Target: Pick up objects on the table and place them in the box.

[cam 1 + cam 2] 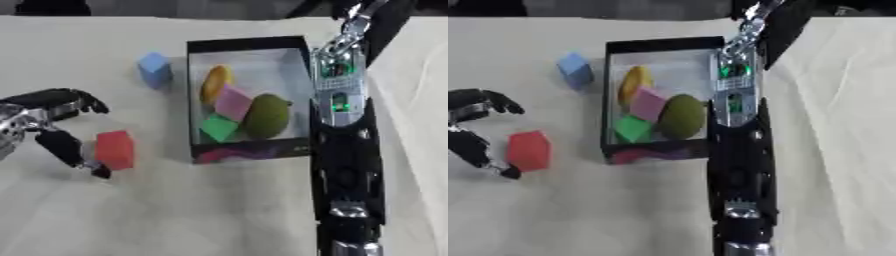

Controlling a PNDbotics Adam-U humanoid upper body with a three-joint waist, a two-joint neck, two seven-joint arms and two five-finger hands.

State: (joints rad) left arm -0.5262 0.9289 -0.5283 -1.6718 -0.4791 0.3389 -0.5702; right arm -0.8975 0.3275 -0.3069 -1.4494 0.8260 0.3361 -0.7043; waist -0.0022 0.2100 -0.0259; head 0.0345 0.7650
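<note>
A red cube (115, 149) sits on the table left of the box. My left hand (45, 117) is open beside it. The fingers arch above the cube's left side and the thumb tip touches its lower left corner. A blue cube (155, 69) stands farther back, just left of the box. The black-walled box (249, 45) holds an orange oval thing (215, 83), a pink block (233, 102), a green block (219, 127) and an olive round fruit (267, 115). My right arm and hand (348, 190) stretch along the box's right side, reaching top to bottom of the view.
The table carries a pale cloth (175, 215) that spreads in front of the box and the cubes. A fold of cloth (407, 75) lies right of my right arm. Dark shapes line the far edge.
</note>
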